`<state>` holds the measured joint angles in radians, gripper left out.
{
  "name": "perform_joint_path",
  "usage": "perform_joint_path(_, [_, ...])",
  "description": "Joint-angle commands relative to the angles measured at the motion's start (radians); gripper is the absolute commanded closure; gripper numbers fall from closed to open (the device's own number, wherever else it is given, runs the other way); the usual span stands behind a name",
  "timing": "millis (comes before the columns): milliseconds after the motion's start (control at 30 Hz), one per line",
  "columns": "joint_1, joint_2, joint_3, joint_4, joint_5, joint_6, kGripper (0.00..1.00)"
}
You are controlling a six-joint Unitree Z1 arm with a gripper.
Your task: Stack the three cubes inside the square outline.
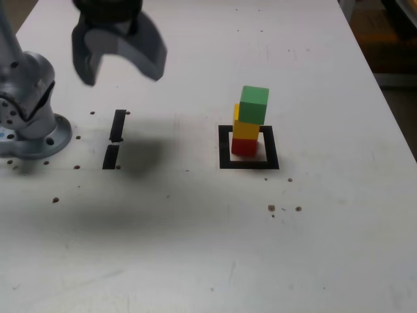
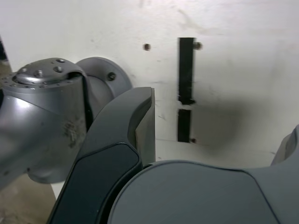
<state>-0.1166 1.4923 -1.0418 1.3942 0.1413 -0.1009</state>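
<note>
In the exterior view the three cubes stand as one tower: the red cube (image 1: 244, 147) at the bottom, the yellow cube (image 1: 246, 129) on it and the green cube (image 1: 254, 104) on top, set slightly toward the view's right. The tower rests inside the square outline (image 1: 250, 163) of black tape, close to its far left corner. My gripper (image 1: 122, 73) hangs open high above the table at the exterior view's upper left, far from the tower, with nothing between its fingers. The wrist view shows the open gripper (image 2: 215, 140) over bare table; the cubes and the outline are out of that view.
Two short black tape strips (image 1: 115, 140) (image 2: 185, 88) lie below the gripper. The arm's grey base (image 1: 29, 127) (image 2: 51, 112) stands at the exterior view's left edge. Small dark specks dot the white table (image 1: 195, 248).
</note>
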Motion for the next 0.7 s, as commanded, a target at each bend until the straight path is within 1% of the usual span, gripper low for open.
perform_joint_path(0, [0.011, -0.010, 0.035, -0.027, -0.006, -0.001, 0.00])
perform_joint_path(67, [0.022, -0.018, 0.071, -0.051, -0.010, -0.001, 0.00])
perform_joint_path(267, [0.047, -0.044, 0.130, -0.074, -0.006, 0.002, 0.00])
perform_joint_path(400, [0.070, -0.052, 0.176, -0.107, -0.008, 0.012, 0.00])
perform_joint_path(500, [0.083, -0.053, 0.208, -0.140, -0.011, 0.024, 0.00])
perform_joint_path(667, [0.087, -0.033, 0.265, -0.220, -0.022, 0.036, 0.00])
